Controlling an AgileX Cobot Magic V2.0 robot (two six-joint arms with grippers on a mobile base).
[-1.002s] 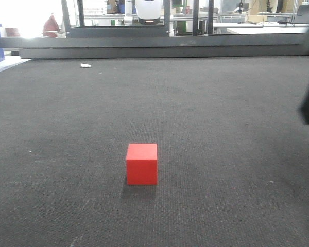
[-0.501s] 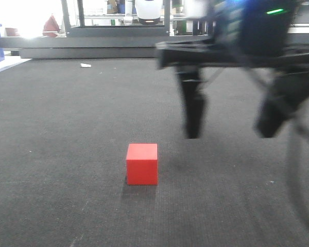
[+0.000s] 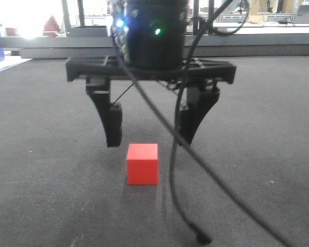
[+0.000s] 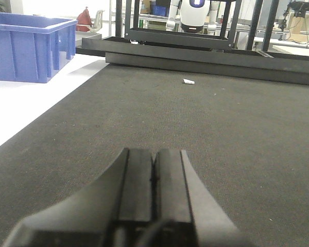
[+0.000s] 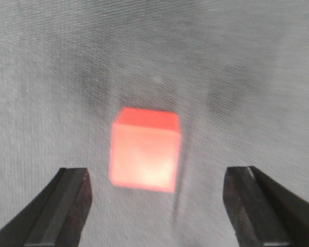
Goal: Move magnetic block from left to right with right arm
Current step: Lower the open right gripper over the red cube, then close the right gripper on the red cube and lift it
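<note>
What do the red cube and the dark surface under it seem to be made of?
The red cube: likely matte plastic; even colour, sharp edges, no glare. The dark surface: seemingly low-pile carpet or woven mat; fine ribbed texture, no shine.

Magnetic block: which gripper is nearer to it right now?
Right. The right gripper hangs open just above the magnetic block, a finger to either side. The left gripper is shut, held level well above the mat, with no block in its view.

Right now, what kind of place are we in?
Likely a robotics lab: a white robot stands among black metal frames, with a blue storage bin beside the dark carpeted work surface.
</note>
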